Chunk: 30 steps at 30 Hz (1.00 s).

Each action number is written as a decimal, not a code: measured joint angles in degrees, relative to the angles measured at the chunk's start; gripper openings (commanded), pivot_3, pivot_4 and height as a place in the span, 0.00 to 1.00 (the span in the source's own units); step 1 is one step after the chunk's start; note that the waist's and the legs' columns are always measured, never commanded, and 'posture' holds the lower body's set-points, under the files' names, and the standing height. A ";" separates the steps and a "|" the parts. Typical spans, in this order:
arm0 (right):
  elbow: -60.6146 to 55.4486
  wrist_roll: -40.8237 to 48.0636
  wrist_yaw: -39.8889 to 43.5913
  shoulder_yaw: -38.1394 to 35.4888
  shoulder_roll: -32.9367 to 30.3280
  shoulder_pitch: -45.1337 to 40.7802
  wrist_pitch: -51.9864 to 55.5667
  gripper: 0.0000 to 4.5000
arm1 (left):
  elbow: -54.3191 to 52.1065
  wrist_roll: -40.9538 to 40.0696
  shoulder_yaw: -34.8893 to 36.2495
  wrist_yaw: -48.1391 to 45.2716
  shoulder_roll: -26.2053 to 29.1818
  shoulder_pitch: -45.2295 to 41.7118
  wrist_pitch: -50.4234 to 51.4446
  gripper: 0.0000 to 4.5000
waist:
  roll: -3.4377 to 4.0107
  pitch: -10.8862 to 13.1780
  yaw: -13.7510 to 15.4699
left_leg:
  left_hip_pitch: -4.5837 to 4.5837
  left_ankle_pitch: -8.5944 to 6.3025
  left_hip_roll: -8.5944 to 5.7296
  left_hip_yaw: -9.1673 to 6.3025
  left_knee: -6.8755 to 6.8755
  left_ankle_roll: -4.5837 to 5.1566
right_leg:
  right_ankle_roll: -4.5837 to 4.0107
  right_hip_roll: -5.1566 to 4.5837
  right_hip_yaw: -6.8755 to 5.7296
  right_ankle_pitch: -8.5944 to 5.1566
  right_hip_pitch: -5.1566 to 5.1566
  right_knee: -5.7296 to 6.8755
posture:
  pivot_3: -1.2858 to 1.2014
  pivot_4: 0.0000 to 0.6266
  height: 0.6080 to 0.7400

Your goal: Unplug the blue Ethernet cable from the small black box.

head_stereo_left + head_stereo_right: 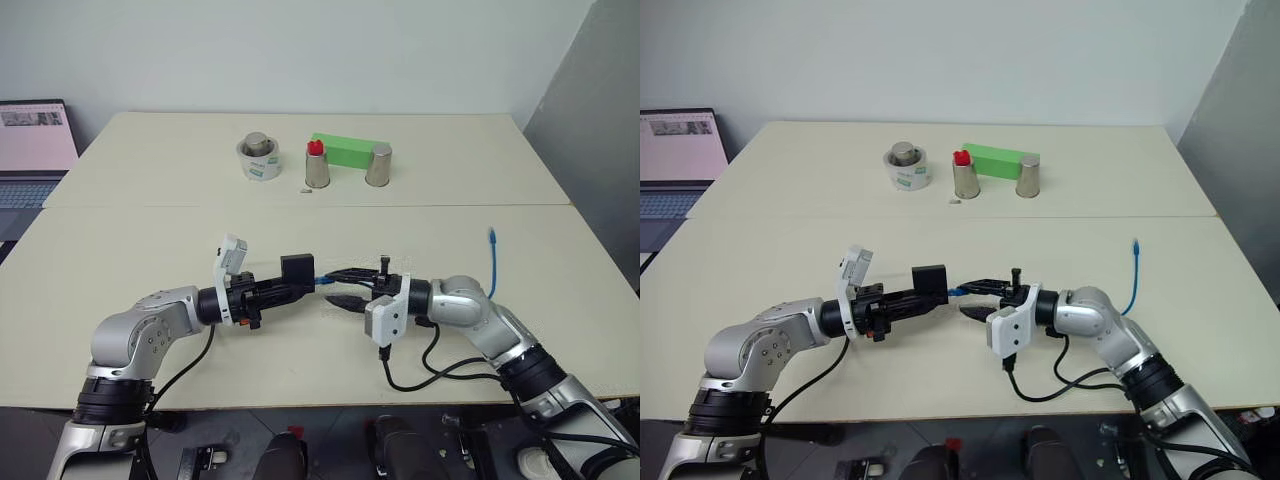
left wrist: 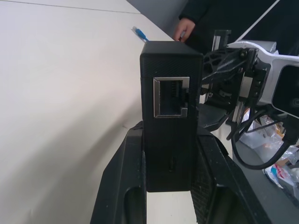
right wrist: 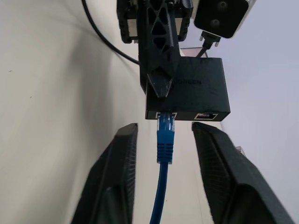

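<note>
Left gripper clamps small black box, perhaps lettered "UGREEN"; right gripper released.

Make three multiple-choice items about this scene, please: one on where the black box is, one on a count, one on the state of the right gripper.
1. Where is the small black box?
A. Lying flat on the table
B. Clamped in the left gripper
C. Inside a metal cup

2. How many bare metal cups stand at the green block?
A. Two
B. Three
C. Four

3. What is the state of the right gripper?
A. Shut on the cable's plug
B. Shut on the box
C. Open, its fingers apart on either side of the plug

Answers:
1 B: the left wrist view shows the box between that gripper's two fingers.
2 A: one cup with something red in it, one beside it.
3 C: the right wrist view shows gaps between the blue Ethernet cable and both fingers; the plug sits in the box's port.
</note>
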 measured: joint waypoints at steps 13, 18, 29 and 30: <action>-25.66 48.59 6.95 -11.46 -0.68 5.60 67.03 0.73 | -0.07 4.11 -5.74 -12.20 1.56 -1.55 -8.89 0.18 | 0.02 0.00 0.16 | 0.10 0.00 0.03 -0.09 0.02 0.02 | 0.09 0.06 -0.09 -0.07 0.12 0.02 | 0.52 0.24 1.00; -25.58 54.55 5.72 -12.68 0.85 4.02 77.68 0.73 | -0.08 4.32 -6.74 -14.60 1.59 -1.93 -10.05 0.18 | 0.02 0.00 0.10 | 0.01 -0.01 0.04 -0.08 0.00 0.02 | 0.11 0.06 -0.09 -0.08 0.10 -0.10 | 0.52 0.24 1.00; -25.19 56.88 7.14 -13.29 1.23 2.36 83.98 0.73 | -0.10 4.32 -6.75 -14.66 1.56 -2.36 -10.17 0.18 | 0.01 0.00 0.01 | -0.02 -0.01 0.04 -0.06 -0.01 0.03 | 0.12 0.06 -0.09 -0.09 0.05 -0.10 | 0.52 0.24 1.00; -25.19 56.84 7.24 -13.26 1.29 2.23 84.00 0.73 | -0.10 4.32 -6.75 -14.62 1.53 -2.36 -10.17 0.18 | 0.02 0.00 0.00 | -0.02 -0.01 0.04 -0.07 -0.01 0.03 | 0.12 0.06 -0.09 -0.09 0.04 -0.10 | 0.52 0.24 1.00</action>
